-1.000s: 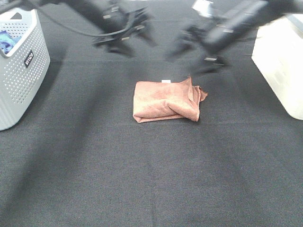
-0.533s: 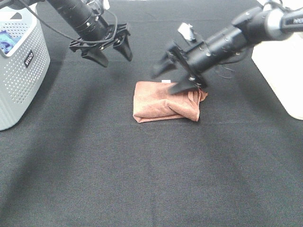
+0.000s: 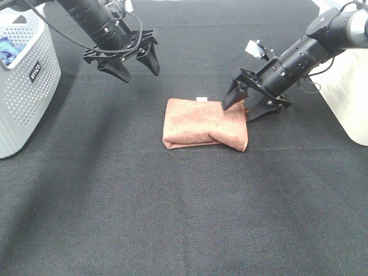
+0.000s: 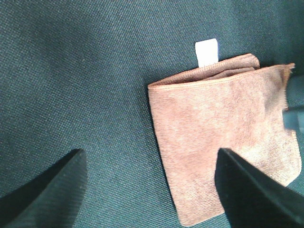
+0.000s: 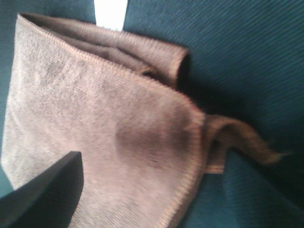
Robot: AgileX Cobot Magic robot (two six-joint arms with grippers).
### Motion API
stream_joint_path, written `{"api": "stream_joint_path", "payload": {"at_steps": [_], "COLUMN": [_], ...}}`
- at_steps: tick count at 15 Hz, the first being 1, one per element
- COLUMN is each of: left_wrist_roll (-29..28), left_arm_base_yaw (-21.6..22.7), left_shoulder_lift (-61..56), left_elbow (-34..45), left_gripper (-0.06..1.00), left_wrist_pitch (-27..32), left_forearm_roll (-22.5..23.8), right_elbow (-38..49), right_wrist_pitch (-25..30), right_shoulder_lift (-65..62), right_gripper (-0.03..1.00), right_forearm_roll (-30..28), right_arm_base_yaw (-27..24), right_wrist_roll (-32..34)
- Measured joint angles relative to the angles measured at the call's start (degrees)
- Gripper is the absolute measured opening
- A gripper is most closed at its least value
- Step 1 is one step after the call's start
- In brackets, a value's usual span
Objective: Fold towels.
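Observation:
The terracotta towel (image 3: 204, 123) lies folded into a small rectangle in the middle of the black table, its white tag (image 3: 202, 99) at the far edge. My left gripper (image 3: 131, 66) is open and empty, hovering behind and to the left of the towel. My right gripper (image 3: 246, 104) is open, low at the towel's right edge, one finger on the cloth's corner. The left wrist view shows the towel (image 4: 223, 137) and the tag (image 4: 206, 52) between the spread fingers (image 4: 47, 190). The right wrist view shows the folded layers (image 5: 109, 128), a loose corner (image 5: 242, 140) sticking out, and both fingers (image 5: 42, 194).
A grey perforated basket (image 3: 31, 86) stands at the left edge with a blue cloth (image 3: 8, 49) inside. A white container (image 3: 345, 75) stands at the right edge. The black table cover (image 3: 184, 218) spreads in front of the towel.
My right gripper has swung down to the towel's right edge, and the loose flap there now lies flatter. My left gripper has settled at the back left.

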Motion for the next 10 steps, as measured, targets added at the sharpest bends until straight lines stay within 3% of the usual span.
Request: {"api": "stream_joint_path", "payload": {"at_steps": [5,7,10], "left_wrist_roll": [0.80,1.32,1.49], "left_arm_base_yaw": [0.00,0.00,-0.06], "left_shoulder_lift": [-2.92,-6.70,-11.75], "left_elbow": [0.00,0.00,0.00], "left_gripper": [0.71,0.71,0.71], "left_wrist_pitch": [2.52,4.41,4.53], "left_forearm_roll": [3.90,7.91,8.65], "right_elbow": [0.00,0.00,0.00], "right_wrist_pitch": [-0.17,5.33,12.03], "right_shoulder_lift": [-7.39,-12.38,-16.73], "right_gripper": [0.76,0.76,0.76], "right_forearm_roll": [-2.52,-5.44,-6.93], "right_arm_base_yaw": [0.00,0.00,0.00], "right_wrist_roll": [3.32,8.19,9.40]}}
